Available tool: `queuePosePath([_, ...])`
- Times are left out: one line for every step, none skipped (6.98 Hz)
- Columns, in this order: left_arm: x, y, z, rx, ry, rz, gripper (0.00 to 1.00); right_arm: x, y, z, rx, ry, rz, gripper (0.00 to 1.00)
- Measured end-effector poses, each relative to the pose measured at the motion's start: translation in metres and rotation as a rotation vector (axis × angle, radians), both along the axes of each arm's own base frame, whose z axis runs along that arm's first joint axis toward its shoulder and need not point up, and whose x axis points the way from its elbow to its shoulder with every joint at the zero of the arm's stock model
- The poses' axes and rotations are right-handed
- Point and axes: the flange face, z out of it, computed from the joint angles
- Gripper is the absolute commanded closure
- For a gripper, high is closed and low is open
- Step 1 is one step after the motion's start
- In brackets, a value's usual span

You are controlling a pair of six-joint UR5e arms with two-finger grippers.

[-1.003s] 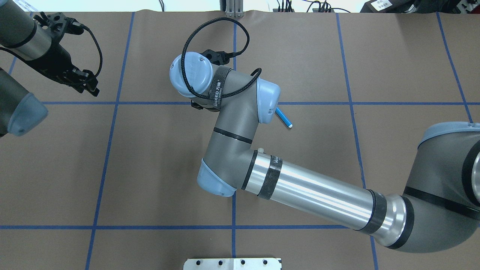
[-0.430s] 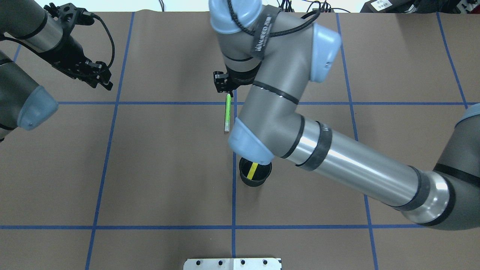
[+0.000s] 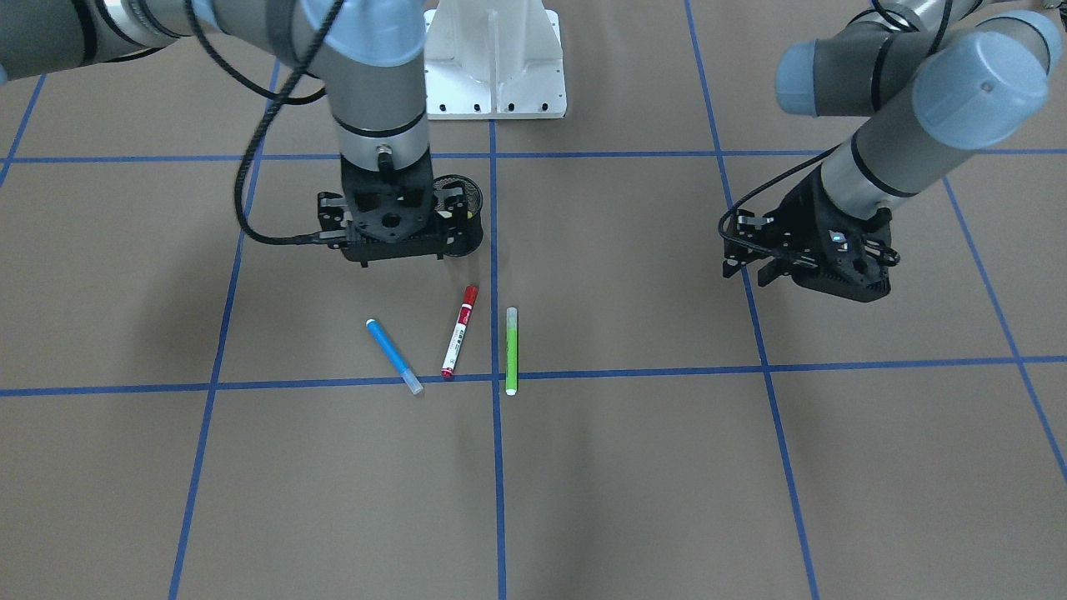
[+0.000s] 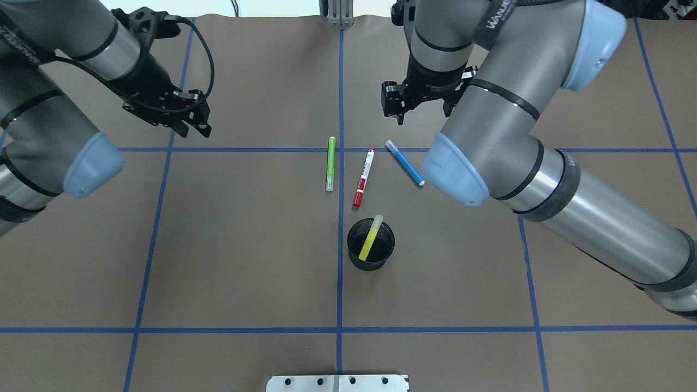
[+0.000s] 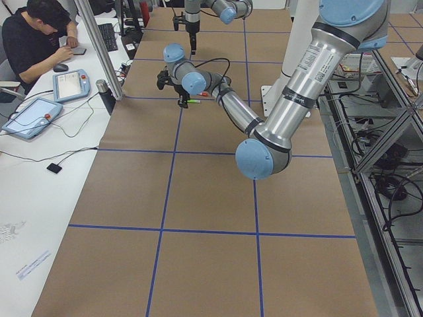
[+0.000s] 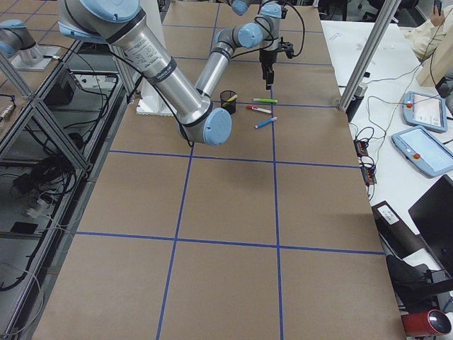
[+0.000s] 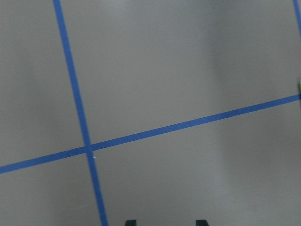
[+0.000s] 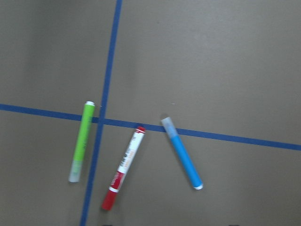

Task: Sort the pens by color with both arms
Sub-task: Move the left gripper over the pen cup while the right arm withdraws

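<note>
- Table (image 4: 245,245) under me is covered with brown paper, and blue tape lines (image 4: 239,149) make a grid on it.
- My right arm (image 4: 544,207) reaches over the right half of the table, across to the far side.
- My left arm (image 4: 32,125) comes in over the far left corner.
- My right gripper (image 4: 420,109) hangs above the paper, past the cross line and near the far end of the blue pen. Its fingers are spread wide and nothing is between them.
- My left gripper (image 4: 195,126) is well apart from all pens, above a crossing of tape lines. Its two tips stand apart and it carries nothing.
- A black cup (image 4: 370,265) stands just right of the centre line, on my side of the three lying pens.
- The yellow pen (image 4: 370,239) leans inside the cup.
- The green pen (image 4: 330,163) lies just left of the centre line.
- The red pen (image 4: 364,177) lies just right of that line, a little tilted.
- The blue pen (image 4: 404,163) lies slanted, to the right of the red one.
</note>
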Motion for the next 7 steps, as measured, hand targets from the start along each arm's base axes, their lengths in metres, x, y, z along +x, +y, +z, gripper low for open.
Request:
queuePosePath([0.029,0.016,-0.024,-0.041,0.019,0.009,0.49,0.027,-0.008,0.014,0.005,-0.004,-0.002,0.14])
queuePosePath([0.058,0.034,-0.045,-0.07,0.029,0.014,0.49,0.058,-0.017,0.03,0.01,-0.011,-0.011,0.14])
queuePosePath([0.087,0.053,-0.062,-0.074,0.032,0.016,0.5,0.087,-0.026,0.045,0.02,-0.015,-0.022,0.14])
queuePosePath([0.115,0.075,-0.074,-0.047,0.041,0.026,0.49,0.107,-0.031,0.056,0.03,-0.015,-0.029,0.14])
queuePosePath([0.14,0.097,-0.086,-0.006,0.06,0.044,0.49,0.116,-0.033,0.062,0.03,-0.018,-0.035,0.14])
queuePosePath([0.165,0.117,-0.101,0.031,0.077,0.061,0.49,0.119,-0.034,0.064,0.028,-0.021,-0.037,0.14])
queuePosePath([0.188,0.131,-0.117,0.057,0.085,0.071,0.49,0.12,-0.034,0.065,0.026,-0.021,-0.038,0.13])
